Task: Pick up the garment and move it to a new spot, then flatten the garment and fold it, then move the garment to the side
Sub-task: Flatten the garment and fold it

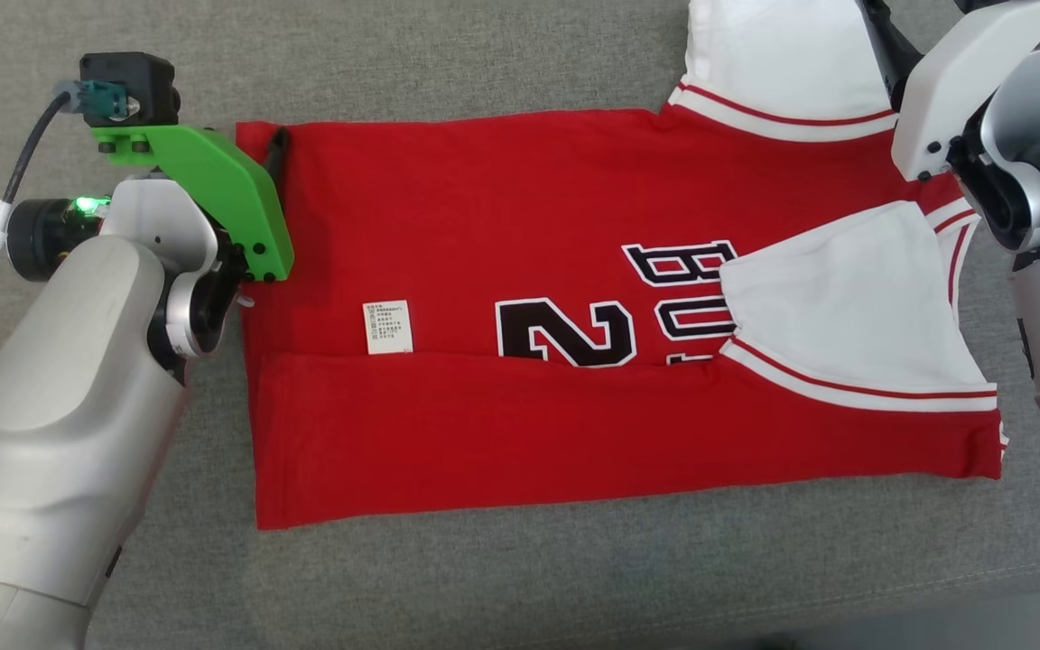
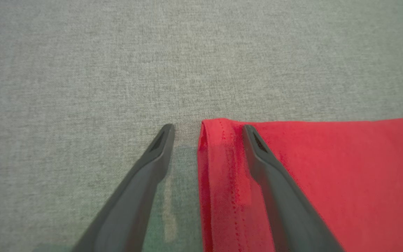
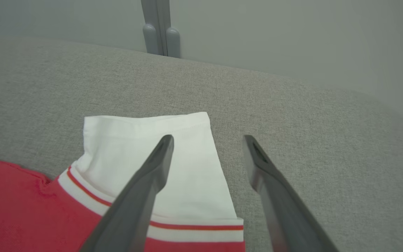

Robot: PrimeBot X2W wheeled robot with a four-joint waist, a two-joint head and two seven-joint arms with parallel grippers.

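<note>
1. The garment (image 1: 520, 226) is a red knit jersey. It lies flat on the grey, coarse-woven surface (image 1: 484, 587) with its collar end toward the robot's right.
2. Its near long edge is folded up over the body, making a straight crease under the black, white-edged numeral (image 1: 565, 332) and the small white care label (image 1: 387, 327).
3. One white sleeve (image 1: 836, 307), trimmed with a thin red stripe, is folded in over the chest. The far sleeve (image 3: 152, 140) lies spread on the grey cloth.
4. The left claw (image 2: 208, 128) has its tapered dark fingers apart. They straddle the stitched hem corner, one over the grey weave and one over the red fabric. Whether it touches the cloth is hard to tell.
5. The right claw (image 3: 208, 138) is also spread, gripping nothing. One finger is above the far sleeve, the other above bare surface.
</note>
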